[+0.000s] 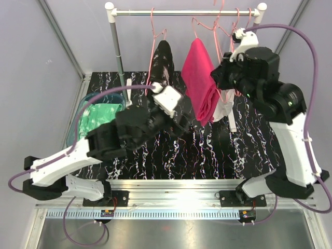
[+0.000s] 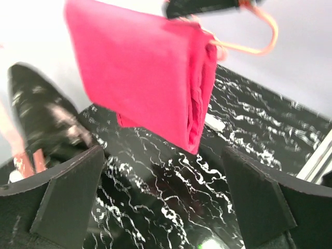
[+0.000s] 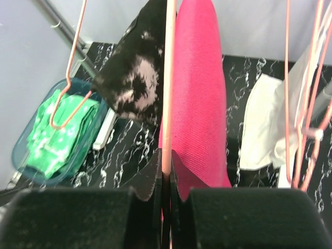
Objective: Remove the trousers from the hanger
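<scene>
Pink trousers point(image 2: 145, 67) top cropped; black trousers point(image 2: 41, 114) blurred.

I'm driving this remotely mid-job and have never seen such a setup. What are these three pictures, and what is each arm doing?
These are a left arm and a right arm bolted at a black marbled table, under a clothes rail. The wide picture looks down from above; the other two come from cameras on each wrist. The right gripper is shut on the hanger wire carrying the pink trousers. The left gripper is open, facing them, holding nothing. Black speckled trousers hang beside; green trousers lie in a bin.
</scene>
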Robot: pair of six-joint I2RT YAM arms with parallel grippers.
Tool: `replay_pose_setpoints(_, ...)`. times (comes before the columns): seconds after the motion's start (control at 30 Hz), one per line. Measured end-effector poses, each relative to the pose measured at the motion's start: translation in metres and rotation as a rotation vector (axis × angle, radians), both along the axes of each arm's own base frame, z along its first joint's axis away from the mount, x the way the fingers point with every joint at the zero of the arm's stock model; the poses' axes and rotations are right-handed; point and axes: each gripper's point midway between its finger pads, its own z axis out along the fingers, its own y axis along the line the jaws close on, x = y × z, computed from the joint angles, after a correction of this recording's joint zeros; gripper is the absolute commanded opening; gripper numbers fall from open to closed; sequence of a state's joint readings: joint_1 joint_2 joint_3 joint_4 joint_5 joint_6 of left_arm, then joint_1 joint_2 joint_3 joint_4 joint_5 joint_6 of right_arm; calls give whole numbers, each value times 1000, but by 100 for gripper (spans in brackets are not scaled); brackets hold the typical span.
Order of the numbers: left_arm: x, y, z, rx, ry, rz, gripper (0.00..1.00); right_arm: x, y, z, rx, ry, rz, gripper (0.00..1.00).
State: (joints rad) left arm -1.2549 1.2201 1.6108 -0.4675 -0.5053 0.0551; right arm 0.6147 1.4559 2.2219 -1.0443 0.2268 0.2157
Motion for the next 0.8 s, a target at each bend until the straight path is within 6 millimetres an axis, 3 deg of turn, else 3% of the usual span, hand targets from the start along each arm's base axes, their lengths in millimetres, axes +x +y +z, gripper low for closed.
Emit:
replay_pose_setpoints(0.13,0,-31,-18,50,-58,-34,99,-29,-12,1,47,5,21,0)
replay_pose_setpoints(0.37,1,-74,-27,-1,-130,-121,99,-68,-18,-15,124,46,88,0)
replay_pose_setpoints(0.63,-1,-114,-38,-45,-131,-198,98,-86,-23,-21,158,59,111,0)
replay_pose_setpoints(0.8,1,-126,-44,-59,-119,-203,84,-91,-20,-19,168,57,137,0)
